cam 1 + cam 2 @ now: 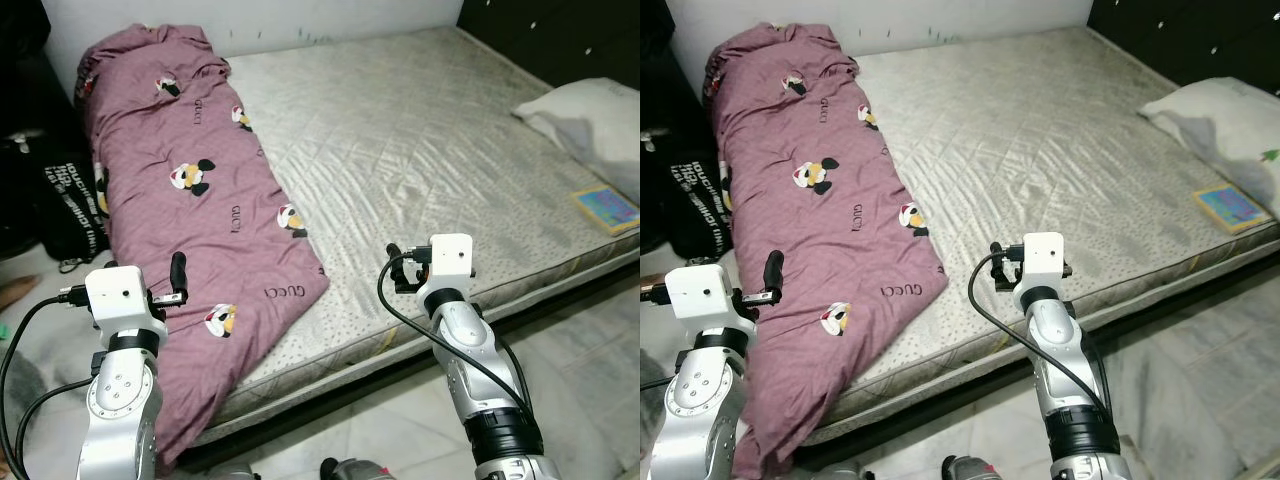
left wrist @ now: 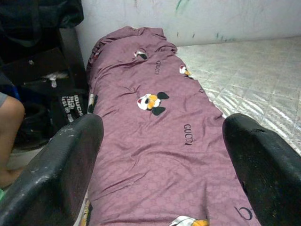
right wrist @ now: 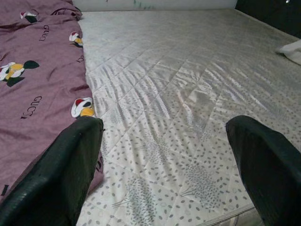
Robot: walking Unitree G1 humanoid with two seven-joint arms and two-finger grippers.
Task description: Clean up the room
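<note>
Mauve blanket (image 1: 190,190) folded along the quilted mattress (image 1: 420,150).
My left gripper (image 2: 162,155) hovers over it, my right gripper (image 3: 164,160) over the mattress, both spread apart.

Your two arms are silver metal, jointed in rounded segments with small dark screw holes, and each wrist carries a white box-shaped camera housing with a tiny dark dot. Black cables loop from both housings down along the forearms. The left gripper (image 1: 178,283) and right gripper (image 1: 394,268) have long black fingers (image 2: 70,160), matte and scuffed grey.
</note>
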